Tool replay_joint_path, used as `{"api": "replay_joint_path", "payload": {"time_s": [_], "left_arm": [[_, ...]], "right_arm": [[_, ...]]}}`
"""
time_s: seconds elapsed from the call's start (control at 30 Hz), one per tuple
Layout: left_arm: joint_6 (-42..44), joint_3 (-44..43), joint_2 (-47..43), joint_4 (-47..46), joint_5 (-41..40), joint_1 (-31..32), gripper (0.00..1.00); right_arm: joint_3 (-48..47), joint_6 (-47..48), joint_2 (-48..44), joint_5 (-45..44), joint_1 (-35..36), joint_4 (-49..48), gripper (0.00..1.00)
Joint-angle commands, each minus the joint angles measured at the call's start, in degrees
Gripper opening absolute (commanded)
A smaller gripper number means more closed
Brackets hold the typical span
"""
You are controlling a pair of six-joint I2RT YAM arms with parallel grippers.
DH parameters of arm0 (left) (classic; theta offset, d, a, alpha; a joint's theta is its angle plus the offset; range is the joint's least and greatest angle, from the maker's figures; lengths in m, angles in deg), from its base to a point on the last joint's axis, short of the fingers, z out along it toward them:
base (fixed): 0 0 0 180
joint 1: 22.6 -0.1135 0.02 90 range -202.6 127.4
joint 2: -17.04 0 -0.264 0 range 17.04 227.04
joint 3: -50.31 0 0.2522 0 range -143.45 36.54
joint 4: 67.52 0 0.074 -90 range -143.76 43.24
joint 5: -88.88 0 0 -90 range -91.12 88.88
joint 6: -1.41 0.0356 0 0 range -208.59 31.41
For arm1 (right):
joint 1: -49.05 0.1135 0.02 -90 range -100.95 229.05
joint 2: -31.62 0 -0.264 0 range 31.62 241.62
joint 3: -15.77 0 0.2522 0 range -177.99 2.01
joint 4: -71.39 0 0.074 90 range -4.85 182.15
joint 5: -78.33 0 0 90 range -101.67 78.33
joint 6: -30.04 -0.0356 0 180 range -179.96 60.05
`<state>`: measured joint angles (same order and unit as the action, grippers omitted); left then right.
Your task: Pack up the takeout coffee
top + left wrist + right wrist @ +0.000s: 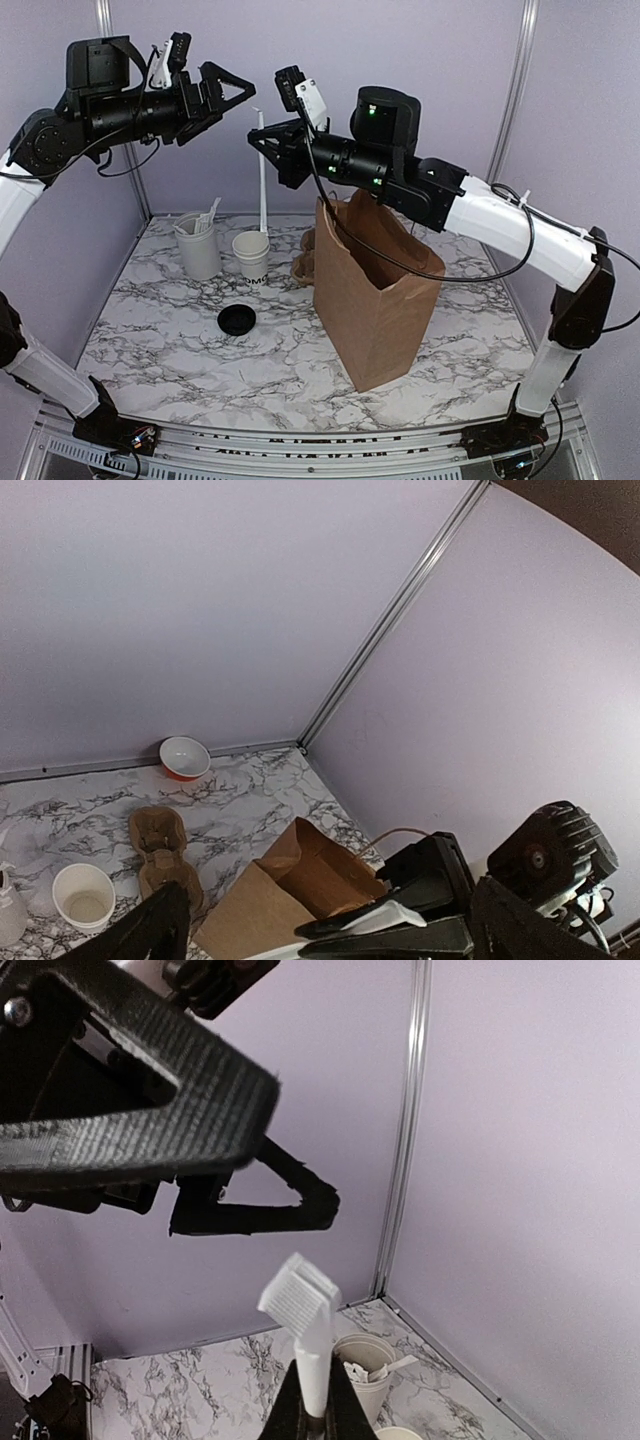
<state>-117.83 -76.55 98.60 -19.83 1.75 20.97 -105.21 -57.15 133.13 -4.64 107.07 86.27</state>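
The takeout coffee cup [251, 256] stands open-topped on the marble table, small and white with dark lettering low on its side. Its black lid [237, 320] lies flat in front of it. The left wrist view looks down into the cup [84, 895]; only its rim [410, 1434] shows in the right wrist view. High above the cup, my right gripper [263, 142] [315, 1392] is shut on a long white wrapped stick [264, 195] [300, 1305] that hangs vertically. My left gripper [235, 100] [300, 1150] is open and empty just left of it.
A brown paper bag [375, 290] [300, 885] stands open at centre right. A brown pulp carrier [305, 258] [160, 850] lies behind it. A taller white tumbler [197, 245] [365, 1365] with cutlery stands left of the cup. A red bowl [185, 757] sits at the back wall.
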Motion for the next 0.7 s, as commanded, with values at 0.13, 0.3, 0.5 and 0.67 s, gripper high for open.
{"api": "replay_joint_path", "payload": {"time_s": [0.13,0.3,0.5,0.67], "left_arm": [[0.9,2.3,-3.4,-3.1,-4.8,0.2,0.99],[0.9,4.6,-3.5,-3.7,-5.1,0.2,0.99],[1.2,7.1,-3.9,-4.4,-5.7,0.2,0.99],[1.1,8.3,-3.6,-5.0,-5.4,0.2,0.99]], "right_arm": [[-5.0,-0.4,-7.4,-2.9,-0.6,4.1,0.04],[-4.0,-1.1,-12.6,-4.2,-1.3,5.8,0.05],[1.4,-2.5,-20.7,-5.0,-2.6,5.1,0.06],[7.7,-2.5,-25.9,-8.5,-4.0,4.4,0.08]]}}
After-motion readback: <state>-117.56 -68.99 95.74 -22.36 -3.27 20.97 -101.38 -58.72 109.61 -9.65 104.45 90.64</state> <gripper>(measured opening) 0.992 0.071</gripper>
